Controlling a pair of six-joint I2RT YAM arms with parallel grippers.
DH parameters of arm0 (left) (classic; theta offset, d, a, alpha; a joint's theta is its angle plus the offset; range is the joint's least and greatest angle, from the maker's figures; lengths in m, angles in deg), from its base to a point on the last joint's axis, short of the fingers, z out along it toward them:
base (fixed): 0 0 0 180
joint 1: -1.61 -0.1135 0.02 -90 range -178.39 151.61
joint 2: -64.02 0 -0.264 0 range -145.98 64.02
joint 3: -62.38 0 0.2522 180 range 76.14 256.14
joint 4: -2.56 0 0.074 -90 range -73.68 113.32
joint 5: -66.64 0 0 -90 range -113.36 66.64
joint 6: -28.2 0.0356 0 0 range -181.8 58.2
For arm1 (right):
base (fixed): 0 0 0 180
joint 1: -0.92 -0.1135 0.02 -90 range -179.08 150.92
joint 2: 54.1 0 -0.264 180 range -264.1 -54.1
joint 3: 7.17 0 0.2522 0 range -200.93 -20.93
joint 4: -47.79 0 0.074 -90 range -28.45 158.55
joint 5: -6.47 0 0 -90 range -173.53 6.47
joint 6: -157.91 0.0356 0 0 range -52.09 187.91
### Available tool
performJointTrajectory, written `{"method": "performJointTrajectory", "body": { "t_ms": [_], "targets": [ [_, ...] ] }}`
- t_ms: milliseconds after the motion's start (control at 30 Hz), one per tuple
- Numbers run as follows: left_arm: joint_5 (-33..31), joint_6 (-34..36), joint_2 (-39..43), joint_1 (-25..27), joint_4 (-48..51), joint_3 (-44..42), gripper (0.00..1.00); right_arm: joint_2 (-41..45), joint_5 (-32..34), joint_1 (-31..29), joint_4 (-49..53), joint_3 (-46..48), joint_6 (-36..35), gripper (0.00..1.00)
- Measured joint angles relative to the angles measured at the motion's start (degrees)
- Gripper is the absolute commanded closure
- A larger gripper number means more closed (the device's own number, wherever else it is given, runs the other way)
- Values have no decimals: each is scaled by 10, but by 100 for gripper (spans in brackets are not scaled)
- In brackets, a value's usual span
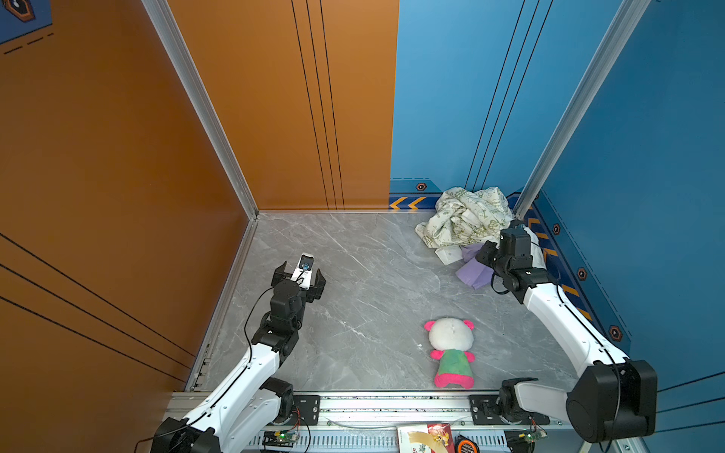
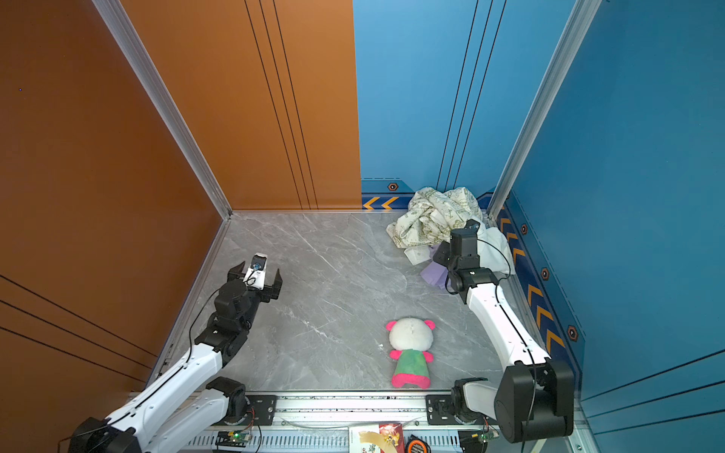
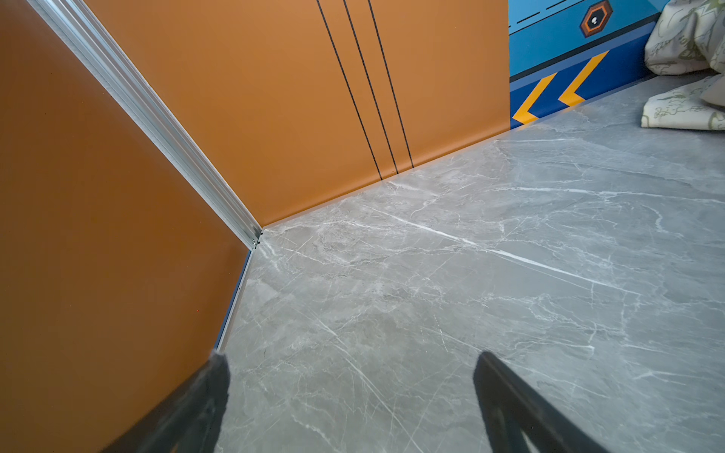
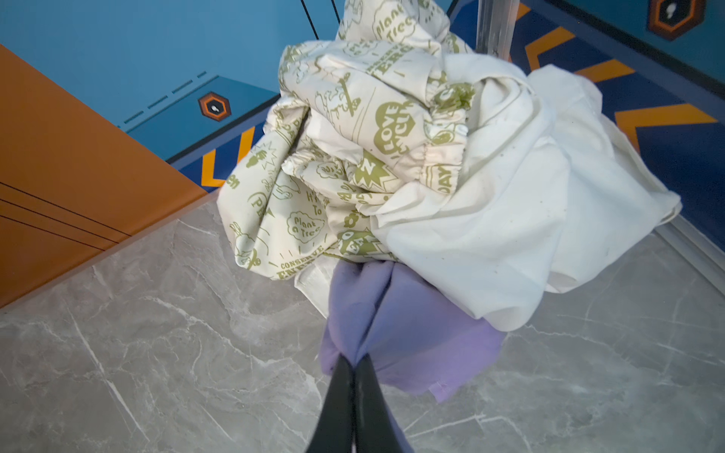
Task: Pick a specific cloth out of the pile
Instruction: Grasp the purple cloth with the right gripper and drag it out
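The right fingers [image 4: 339, 400] are pressed together on a bunched fold of the cloth [image 4: 412, 333], a plain lavender piece. The pinch sits right at their tips. From there the cloth spreads away ahead of the fingers onto the grey marbled worktop [image 4: 157, 353], and its far part runs beneath the pile [image 4: 372, 137]. A plain white cloth [image 4: 510, 215] drapes over the lavender just beyond the fingertips, with the cream, green-printed fabric heaped behind it. In both top views the cloth [image 1: 470, 270] [image 2: 433, 274] shows as a purple patch directly under the right wrist, at the near edge of the pile [image 1: 463, 219] [image 2: 431, 219], which lies in the far corner against the blue walls. The left fingers [image 3: 510, 408] are spread wide with nothing between them, only bare worktop [image 3: 470, 274] ahead of their tips, well apart from the pile. A pink-and-green plush toy [image 1: 451, 353] [image 2: 410, 353] lies on the worktop behind the right fingers, clear of both pairs.
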Motion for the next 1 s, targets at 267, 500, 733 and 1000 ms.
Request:
{"method": "performJointTrajectory", "body": {
  "t_ms": [267, 500, 733, 1000],
  "targets": [
    [0, 0, 0, 0, 0, 0, 2, 28, 2, 8, 1, -54, -5, 100],
    [0, 0, 0, 0, 0, 0, 2, 29, 2, 9, 1, -95, -10, 100],
    [0, 0, 1, 0, 0, 0, 2, 31, 2, 9, -1, -127, -20, 100],
    [0, 0, 1, 4, 0, 0, 2, 22, 0, 9, -3, -212, -44, 100]
  ]
}}
